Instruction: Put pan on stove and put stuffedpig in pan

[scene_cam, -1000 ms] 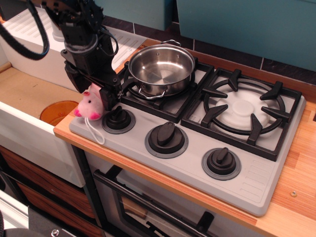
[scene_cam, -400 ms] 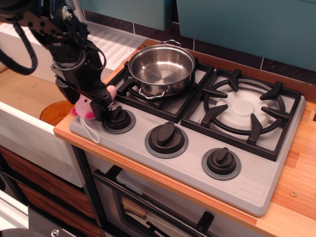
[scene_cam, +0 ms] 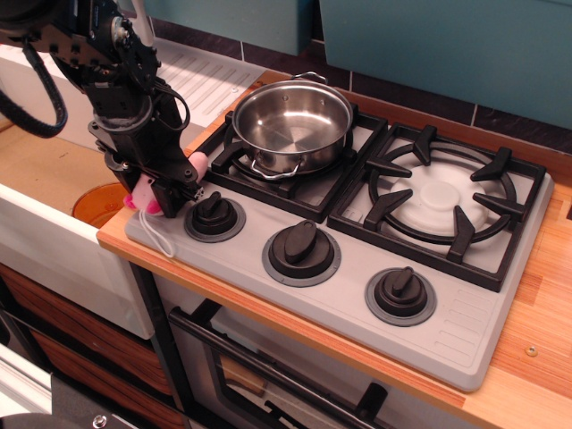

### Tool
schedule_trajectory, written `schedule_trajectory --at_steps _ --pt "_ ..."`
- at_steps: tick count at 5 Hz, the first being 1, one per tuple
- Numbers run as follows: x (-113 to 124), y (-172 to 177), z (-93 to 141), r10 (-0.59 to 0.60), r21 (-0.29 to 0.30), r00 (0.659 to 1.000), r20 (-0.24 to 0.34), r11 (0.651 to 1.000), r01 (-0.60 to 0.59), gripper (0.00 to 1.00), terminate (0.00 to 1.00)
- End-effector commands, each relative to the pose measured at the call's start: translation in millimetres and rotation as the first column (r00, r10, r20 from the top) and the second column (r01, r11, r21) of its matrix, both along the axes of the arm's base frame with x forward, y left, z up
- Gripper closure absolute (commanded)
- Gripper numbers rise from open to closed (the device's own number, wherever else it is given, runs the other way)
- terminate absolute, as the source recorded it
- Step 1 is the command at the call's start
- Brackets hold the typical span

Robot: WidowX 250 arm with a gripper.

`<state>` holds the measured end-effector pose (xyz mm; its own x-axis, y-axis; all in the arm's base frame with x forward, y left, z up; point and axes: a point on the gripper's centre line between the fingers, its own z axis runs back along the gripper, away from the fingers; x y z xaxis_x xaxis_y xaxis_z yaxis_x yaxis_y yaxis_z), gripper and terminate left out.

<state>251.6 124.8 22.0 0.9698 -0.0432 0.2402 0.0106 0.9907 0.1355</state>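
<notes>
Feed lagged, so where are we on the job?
Done: pan sits on the stove's left burner. In hand: end effector is down over the pig at the stove's left edge; grip can't be confirmed. Left: lift the pig into the empty pan.

My arm (scene_cam: pixel 98 54) is matte black all over, built from blocky, angular segments stacked one below another. A thick black cable (scene_cam: pixel 31 85) hangs from my upper part in a wide loop, and a thinner black wire (scene_cam: pixel 174 100) curls beside my wrist. My gripper (scene_cam: pixel 165 192) ends in flat, dark, squared fingers (scene_cam: pixel 174 189). Small metal fittings glint faintly on my housing; no markings are legible.
</notes>
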Motion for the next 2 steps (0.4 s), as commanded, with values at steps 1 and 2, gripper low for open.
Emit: schedule_trajectory --at_steps 1,2 --pt "7 0 18 -0.009 0.036 1.000 -0.012 0.999 0.010 1.00 0.00" --pt "8 0 42 -0.018 0.054 0.998 -0.056 0.998 0.021 1.00 0.00"
